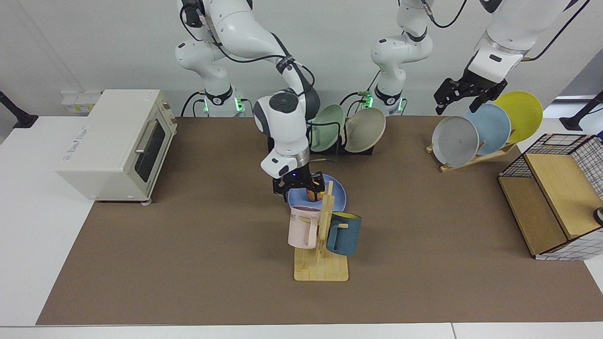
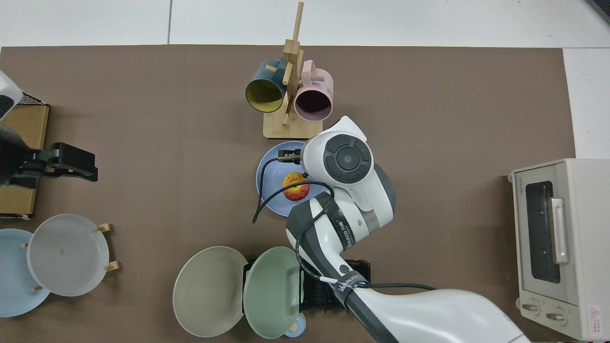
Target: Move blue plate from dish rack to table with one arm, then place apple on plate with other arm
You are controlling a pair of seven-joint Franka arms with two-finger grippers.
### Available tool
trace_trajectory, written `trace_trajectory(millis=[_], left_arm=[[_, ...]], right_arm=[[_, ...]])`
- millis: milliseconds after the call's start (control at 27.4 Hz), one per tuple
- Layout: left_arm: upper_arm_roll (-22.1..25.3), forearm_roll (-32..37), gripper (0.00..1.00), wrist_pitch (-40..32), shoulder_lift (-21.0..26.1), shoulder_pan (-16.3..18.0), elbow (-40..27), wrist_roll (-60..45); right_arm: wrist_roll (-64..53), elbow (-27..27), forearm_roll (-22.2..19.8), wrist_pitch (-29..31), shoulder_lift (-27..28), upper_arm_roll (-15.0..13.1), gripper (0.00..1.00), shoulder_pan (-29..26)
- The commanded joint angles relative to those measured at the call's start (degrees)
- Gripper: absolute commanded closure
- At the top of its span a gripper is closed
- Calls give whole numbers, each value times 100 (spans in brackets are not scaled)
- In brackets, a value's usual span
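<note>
The blue plate lies flat on the table's brown mat, just behind the mug stand. The apple rests on it, free of any grip. My right gripper hangs open just above the plate's side nearer the oven, beside the apple; from above, its wrist hides the fingers. The black dish rack at the back holds a green and a beige plate. Far from all this, my left gripper waits open above the wooden plate rack.
A wooden mug stand with a pink and a dark blue mug stands directly in front of the plate. A toaster oven sits to one side. A wooden rack with grey, pale blue and yellow plates and a wire basket stand opposite.
</note>
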Motion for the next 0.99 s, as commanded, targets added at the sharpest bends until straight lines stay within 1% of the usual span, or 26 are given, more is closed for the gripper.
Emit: trace_trajectory(millis=[0, 110, 292, 402, 511, 767, 949], left_arm=[[-20, 86, 0, -53, -109, 27, -78, -20], [-20, 86, 0, -53, -109, 27, -78, -20], [-20, 86, 0, -53, -109, 27, -78, -20], [-20, 86, 0, -53, -109, 27, -78, -20], [-20, 86, 0, -53, -109, 27, -78, -20], [-20, 86, 0, -53, -109, 27, -78, -20], [-20, 86, 0, -53, -109, 27, -78, -20]], right_arm=[[-799, -117, 7, -829, -721, -42, 0, -540], [-1301, -135, 34, -1339, -1028, -33, 0, -892], [-1995, -161, 34, -1998, -1415, -33, 0, -1472], [-2487, -161, 34, -2315, -1609, -33, 0, -1771], [-2725, -161, 34, -2623, -1749, -33, 0, -2061], [-3182, -161, -10, -3220, -1978, -42, 0, -2703], [-3244, -161, -80, -3344, -2005, -51, 0, -2870]])
